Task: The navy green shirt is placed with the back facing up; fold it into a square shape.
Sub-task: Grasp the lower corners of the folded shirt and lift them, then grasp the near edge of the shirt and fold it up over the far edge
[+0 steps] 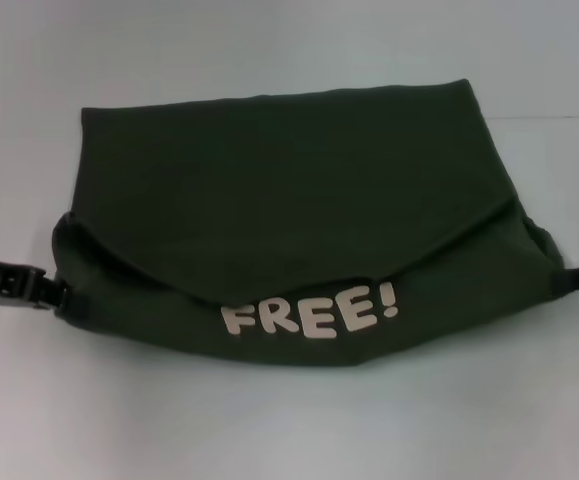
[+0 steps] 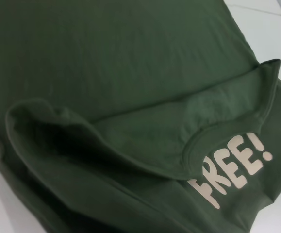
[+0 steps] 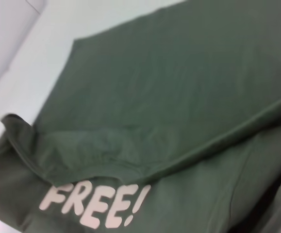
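The navy green shirt lies partly folded across the middle of the pale table. The near part is doubled over away from me, and below its curved hem shows a white "FREE!" print. My left gripper is at the shirt's near left corner, shut on the fabric. My right gripper holds the near right corner the same way. The fabric sags between them. The left wrist view shows the shirt and its print close up. So does the right wrist view, with the shirt and print. Neither shows fingers.
Bare table surface surrounds the shirt on every side. A faint seam or edge line runs across the table at the far right.
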Available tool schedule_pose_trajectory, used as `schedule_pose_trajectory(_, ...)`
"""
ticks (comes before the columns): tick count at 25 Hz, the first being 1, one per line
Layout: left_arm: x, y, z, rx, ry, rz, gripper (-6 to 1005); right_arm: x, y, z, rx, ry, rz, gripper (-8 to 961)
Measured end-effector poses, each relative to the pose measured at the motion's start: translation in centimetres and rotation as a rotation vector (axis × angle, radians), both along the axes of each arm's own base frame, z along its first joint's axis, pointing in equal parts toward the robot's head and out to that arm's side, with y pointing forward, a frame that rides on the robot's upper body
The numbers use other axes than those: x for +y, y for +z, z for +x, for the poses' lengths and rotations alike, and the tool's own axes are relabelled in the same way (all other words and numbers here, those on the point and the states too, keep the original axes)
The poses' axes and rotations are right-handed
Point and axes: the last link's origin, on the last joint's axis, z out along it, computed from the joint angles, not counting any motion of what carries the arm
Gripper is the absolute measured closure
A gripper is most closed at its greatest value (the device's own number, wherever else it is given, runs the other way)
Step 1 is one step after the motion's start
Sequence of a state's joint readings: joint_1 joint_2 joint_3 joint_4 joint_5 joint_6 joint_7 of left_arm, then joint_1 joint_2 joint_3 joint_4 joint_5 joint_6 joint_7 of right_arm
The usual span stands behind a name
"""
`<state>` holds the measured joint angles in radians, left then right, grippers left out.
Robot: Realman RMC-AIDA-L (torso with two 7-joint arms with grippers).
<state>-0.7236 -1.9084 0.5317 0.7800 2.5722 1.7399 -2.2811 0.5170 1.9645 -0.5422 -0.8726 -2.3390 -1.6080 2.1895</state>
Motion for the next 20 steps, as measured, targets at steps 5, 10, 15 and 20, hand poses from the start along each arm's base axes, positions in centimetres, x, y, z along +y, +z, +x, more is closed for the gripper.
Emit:
schedule_pose_trajectory(5,-0.7,0.3,0.2,-0.009,-0.021,-0.046,959,-2.0,1.1,0.8,0.062,0.012,0.01,920)
schedule_pose_trajectory(10,0.3,1.4,0.5,-0.056,-0.016,0.047,950,-1.7,1.7,0.6,0.1,0.034,0.067,921)
schedule_pose_trajectory(15,2.7,3.2,0.9,-0.138,0.002,0.247,942,1.3,2.7,-0.5,0.131,0.051,0.188,921)
schedule_pose_trajectory(20,5.3,3.7,1.7,-0.181,-0.005,0.429,934,5.4,2.9,-2.5,0.113,0.069,0.286,920)
